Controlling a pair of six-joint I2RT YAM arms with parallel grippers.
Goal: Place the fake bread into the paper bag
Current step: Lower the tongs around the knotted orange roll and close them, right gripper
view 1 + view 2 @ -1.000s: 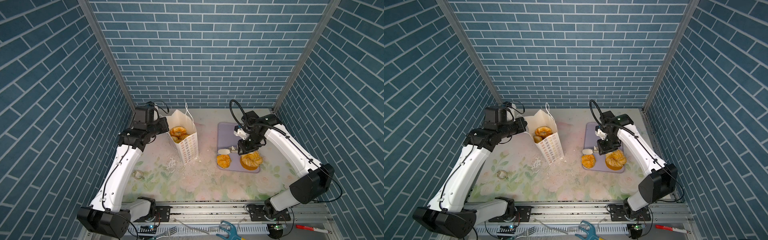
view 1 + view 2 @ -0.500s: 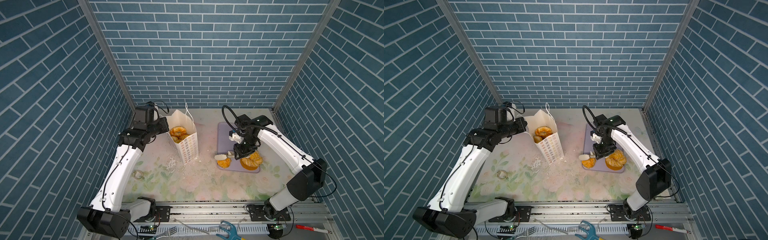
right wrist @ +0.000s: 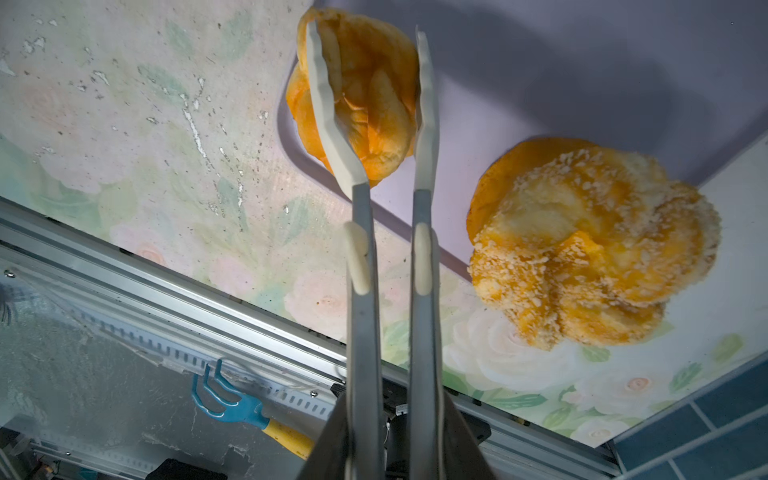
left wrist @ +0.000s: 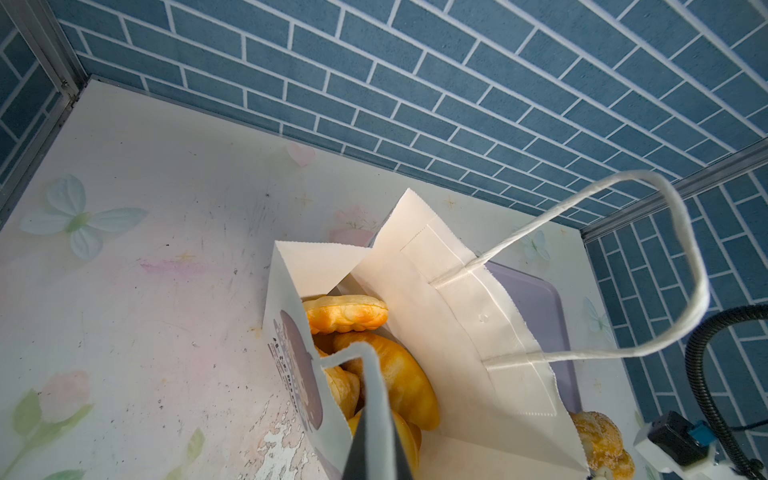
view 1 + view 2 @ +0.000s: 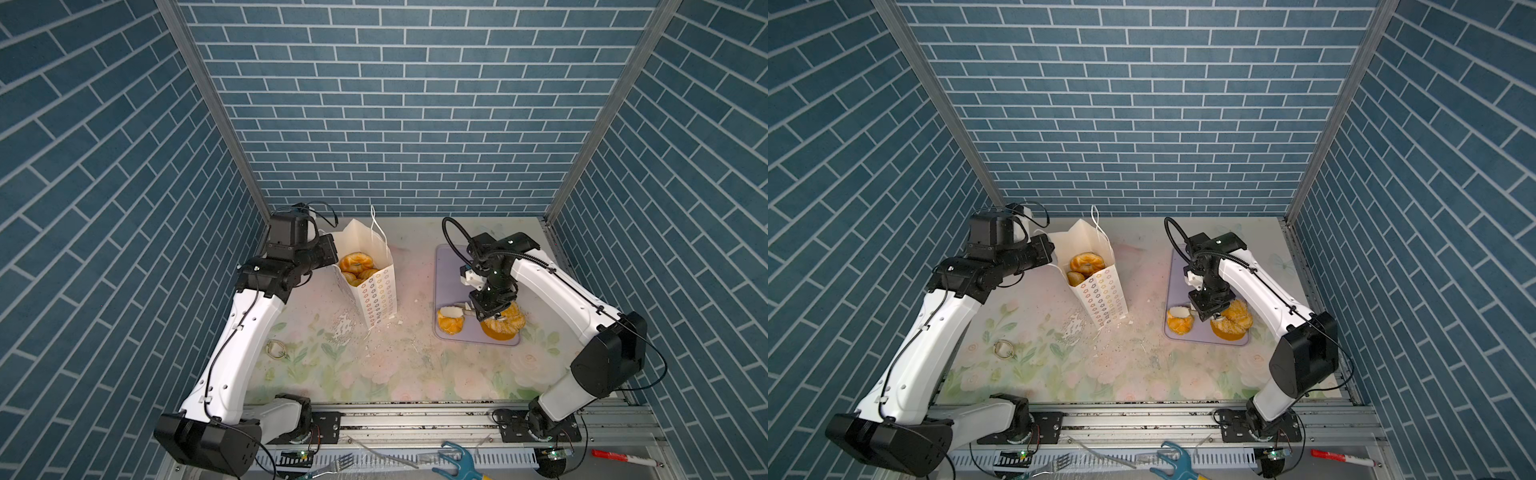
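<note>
The white paper bag (image 5: 376, 291) (image 5: 1102, 295) stands open left of centre, with several golden pieces of fake bread (image 5: 356, 262) (image 4: 345, 313) inside. My left gripper (image 5: 332, 249) (image 4: 372, 440) is shut on the bag's left cord handle. On the lavender tray (image 5: 451, 266) (image 3: 540, 62), my right gripper (image 5: 457, 311) (image 3: 365, 62) has its long white-tipped fingers pressed on both sides of a small golden bun (image 5: 449, 326) (image 5: 1179, 325) at the front left corner. A sugar-speckled twist (image 5: 505, 322) (image 3: 594, 257) lies on an orange bun beside it.
White flakes (image 5: 345, 332) litter the floral mat in front of the bag. A metal ring (image 5: 275, 349) lies front left. Past the front rail lie a yellow-handled rake (image 5: 457, 457), a fork (image 5: 332, 461) and a red marker (image 5: 619, 455). Brick walls close three sides.
My right gripper came down to the small bun at the tray's front left corner and its fingers narrowed onto it. The left arm and the bag have not moved.
</note>
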